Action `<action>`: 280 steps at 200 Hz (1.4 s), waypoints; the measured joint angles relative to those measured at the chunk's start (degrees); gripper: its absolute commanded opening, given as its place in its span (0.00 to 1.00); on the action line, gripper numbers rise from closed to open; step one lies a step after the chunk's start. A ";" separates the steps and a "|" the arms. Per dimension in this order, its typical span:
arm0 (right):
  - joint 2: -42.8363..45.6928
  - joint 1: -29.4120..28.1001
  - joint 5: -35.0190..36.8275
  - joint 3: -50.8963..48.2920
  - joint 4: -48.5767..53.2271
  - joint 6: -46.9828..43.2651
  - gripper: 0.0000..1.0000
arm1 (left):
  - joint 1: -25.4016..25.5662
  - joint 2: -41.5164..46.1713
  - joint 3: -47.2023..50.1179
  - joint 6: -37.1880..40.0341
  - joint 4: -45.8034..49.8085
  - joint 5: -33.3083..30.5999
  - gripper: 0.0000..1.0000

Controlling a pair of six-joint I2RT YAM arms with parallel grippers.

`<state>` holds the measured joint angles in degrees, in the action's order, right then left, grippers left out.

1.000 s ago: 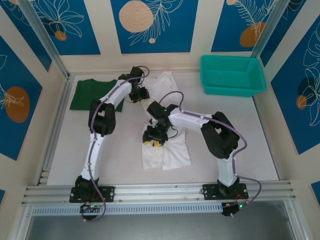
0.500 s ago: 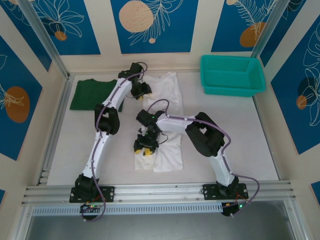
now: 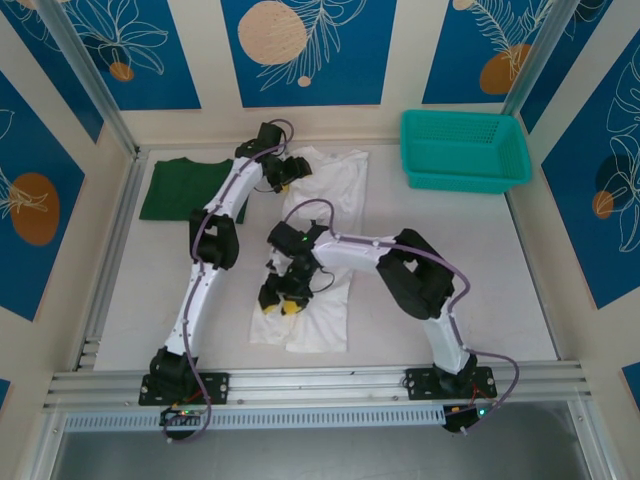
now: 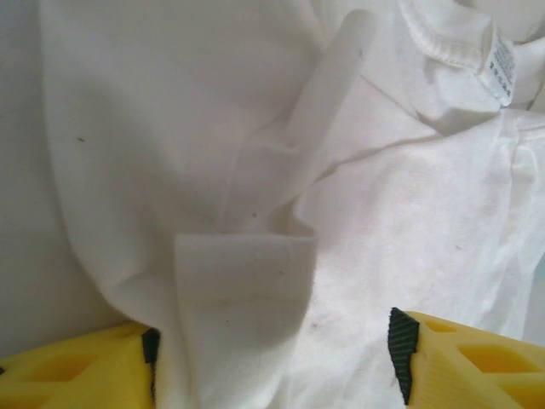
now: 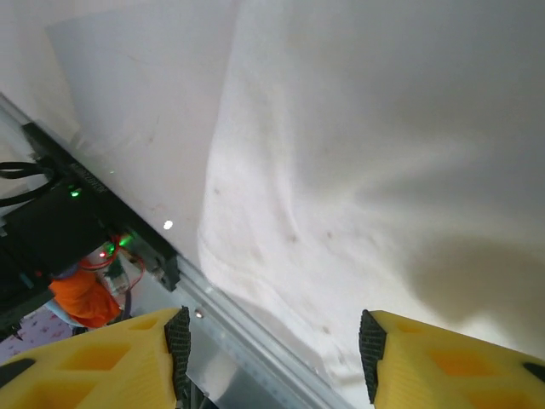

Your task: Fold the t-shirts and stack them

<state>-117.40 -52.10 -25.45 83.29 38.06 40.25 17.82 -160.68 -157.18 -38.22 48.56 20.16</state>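
White tabletop (image 3: 470,290) boxed in by blue floral panels, so not much room to play with. Biggest thing on it is the white t-shirt (image 3: 335,180), strung out in a long strip from 12 o'clock down to about 6, rumpled and nowhere near folded yet. The dark green t-shirt (image 3: 175,190) lies flat at 10 o'clock, well apart from it, and the teal basket (image 3: 465,150) sits at 2 o'clock.

The left gripper (image 3: 292,172) is up at the collar end, and from the wrist its jaws (image 4: 272,336) gape wide with a doubled-over sleeve flap bunched against 1 finger. The right gripper (image 3: 285,300) is down over the hem end, jaws also spread (image 5: 272,341), nothing pinched that I can see.

My worries:
- hem is near the front rail at 6 o'clock, so any more pull that way could snag it in the slot
- if the left closes now it likely grabs that flap crooked and bakes in a crease
- neck label (image 4: 502,68) side is twisted, so the fold could come out lopsided
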 measured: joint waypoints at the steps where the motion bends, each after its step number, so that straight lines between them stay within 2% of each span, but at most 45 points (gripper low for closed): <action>1: 0.17 0.09 -0.02 -0.13 0.00 -0.09 0.59 | -0.02 0.02 0.00 0.00 -0.04 0.02 0.75; 16: 4.92 1.79 0.59 -1.36 0.02 -1.22 0.59 | -0.11 0.37 0.07 1.25 -1.60 -0.87 0.81; 39: 12.66 5.16 2.67 -1.44 -0.72 -2.43 0.57 | -0.31 4.24 2.97 4.04 -0.79 -3.30 0.83; 57: 17.16 9.86 4.35 -2.01 -1.99 -2.10 0.56 | -0.46 12.55 12.44 6.14 -0.50 -5.99 0.84; 70: 17.88 14.71 8.11 -1.92 -1.75 -1.20 0.55 | -0.52 19.76 21.14 7.32 -1.05 -7.96 0.83; 90: 13.51 21.70 14.49 1.36 1.49 0.00 0.50 | -0.50 28.70 31.15 8.11 -1.36 -10.14 0.76; 107: 6.32 25.94 19.12 6.05 3.52 0.59 0.47 | -0.20 32.68 36.89 8.46 -1.99 -10.29 0.61; 132: -2.97 29.09 23.45 11.87 5.27 1.01 0.45 | 0.83 32.54 41.75 9.16 -2.49 -9.90 0.44; 151: -8.87 30.10 25.53 17.53 6.88 1.03 0.44 | 2.16 30.60 43.10 9.86 -2.54 -9.73 0.42; 194: -16.90 30.75 27.02 27.71 9.51 1.09 0.44 | 5.70 22.16 39.08 9.79 -2.38 -9.84 0.44; 236: -26.34 31.17 26.47 44.00 13.79 1.09 0.47 | 5.55 15.10 26.29 8.26 1.49 -15.10 0.51; 259: -31.93 31.74 25.03 54.36 16.28 1.27 0.52 | 4.24 13.79 22.84 6.49 2.89 -17.75 0.63; 280: -32.33 31.98 23.85 55.84 17.07 1.18 0.57 | 2.75 13.90 22.60 5.86 3.37 -17.90 0.75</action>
<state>-149.73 -20.12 -1.61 139.13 55.13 41.43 20.58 -146.78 -134.58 -32.36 51.92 2.26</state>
